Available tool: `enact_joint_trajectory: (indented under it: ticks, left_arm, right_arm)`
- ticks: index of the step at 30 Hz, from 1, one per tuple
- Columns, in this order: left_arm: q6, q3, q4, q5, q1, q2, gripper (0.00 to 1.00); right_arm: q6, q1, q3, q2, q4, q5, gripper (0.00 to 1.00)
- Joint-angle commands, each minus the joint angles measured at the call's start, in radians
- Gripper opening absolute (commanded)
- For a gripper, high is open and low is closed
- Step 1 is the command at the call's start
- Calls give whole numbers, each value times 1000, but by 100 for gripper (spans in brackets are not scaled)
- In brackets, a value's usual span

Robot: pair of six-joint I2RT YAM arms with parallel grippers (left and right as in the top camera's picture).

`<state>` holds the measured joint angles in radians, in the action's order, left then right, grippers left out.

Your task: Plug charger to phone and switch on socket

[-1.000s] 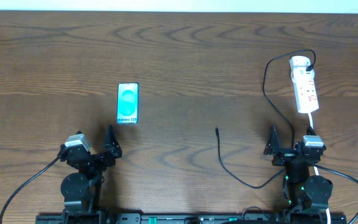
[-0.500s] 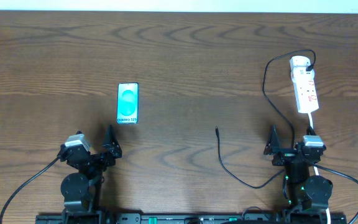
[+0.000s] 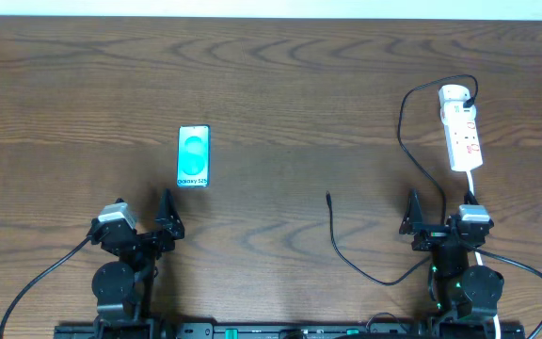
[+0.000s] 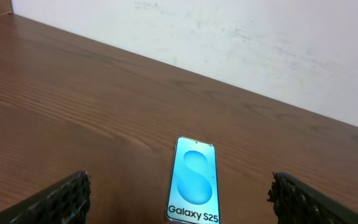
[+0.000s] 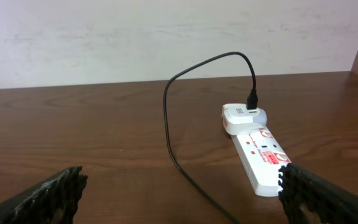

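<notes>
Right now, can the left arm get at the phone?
Probably yes: the phone lies flat just ahead of the open left gripper, and nothing stands on the table between them.

The phone [image 3: 193, 156] lies flat on the left half of the table [image 3: 271, 75], its turquoise screen lit and facing up. The white socket [image 3: 462, 137] lies at the far right, rounded end farthest away. The charger [image 3: 334, 235], a thin black cable, is plugged into that end and loops left. Its free plug tip [image 3: 328, 197] rests mid-table, well apart from the phone.
</notes>
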<state>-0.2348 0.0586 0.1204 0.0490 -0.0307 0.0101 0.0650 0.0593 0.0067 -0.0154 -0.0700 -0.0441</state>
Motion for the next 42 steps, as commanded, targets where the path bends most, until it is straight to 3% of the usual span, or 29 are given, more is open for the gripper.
enact_joint_trajectory:
  ticks: [1,16,22,27,32,35,42]
  left_arm:
    - [10,-20,24,-12,2,-5,92]
    - [9,108,23,-5,2,34,92]
    - [10,277,69,-1,2,274,92]
    - [13,455,89,84,2,563,92]
    - [13,748,290,105,4,879,93]
    - [23,1031,550,104,4,1097,92]
    - [63,1237,809,99,4,1239,92]
  right_arm:
    - [13,-9,-1,3,-5,16,99]
    - [13,-9,-1,3,-5,16,99]
    - [13,-9,-1,3,-5,15,99]
    - [13,-9,-1,3,-5,16,99]
    - [13,-9,-1,3,-5,16,99]
    - [13,-9,-1,3,-5,16,99]
    - [13,-9,-1,3,-5,16,99]
